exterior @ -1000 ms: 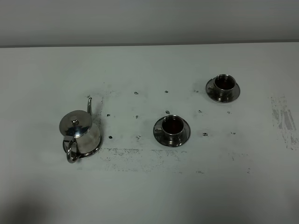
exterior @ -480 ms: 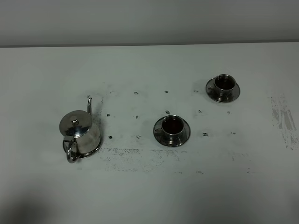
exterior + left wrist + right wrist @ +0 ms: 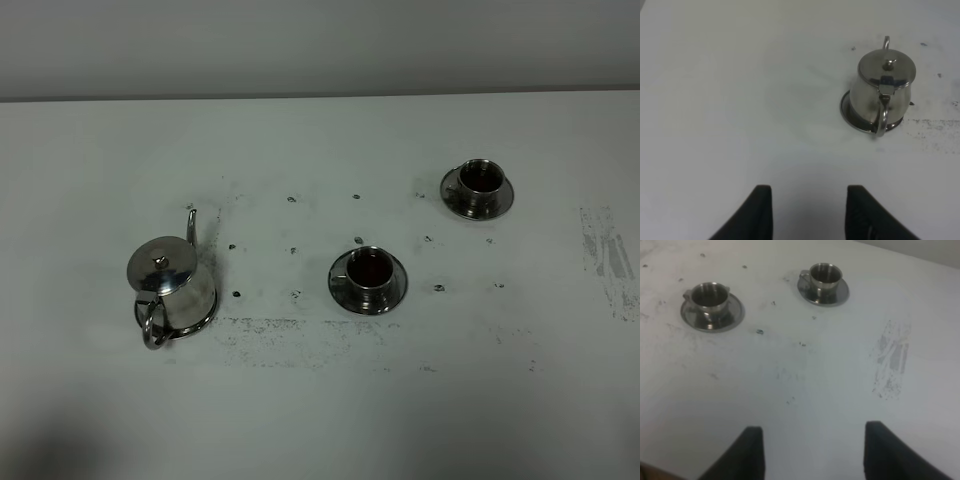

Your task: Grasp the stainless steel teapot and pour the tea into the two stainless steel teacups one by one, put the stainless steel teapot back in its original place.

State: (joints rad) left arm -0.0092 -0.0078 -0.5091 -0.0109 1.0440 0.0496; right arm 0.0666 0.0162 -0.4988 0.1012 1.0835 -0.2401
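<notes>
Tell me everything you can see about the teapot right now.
The teapot is a squat, shiny steel pot with a domed lid topped by a small knob, a loop handle facing the camera and a thin curved spout pointing away. It stands upright, lid shut, on a round steel tray on the left of the white table. Nothing else touches it; the left gripper is open and well short of it.

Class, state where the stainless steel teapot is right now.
In the exterior high view the stainless steel teapot stands upright on its round tray at the table's left side, well left of the nearer teacup, spout pointing away from the camera.
</notes>
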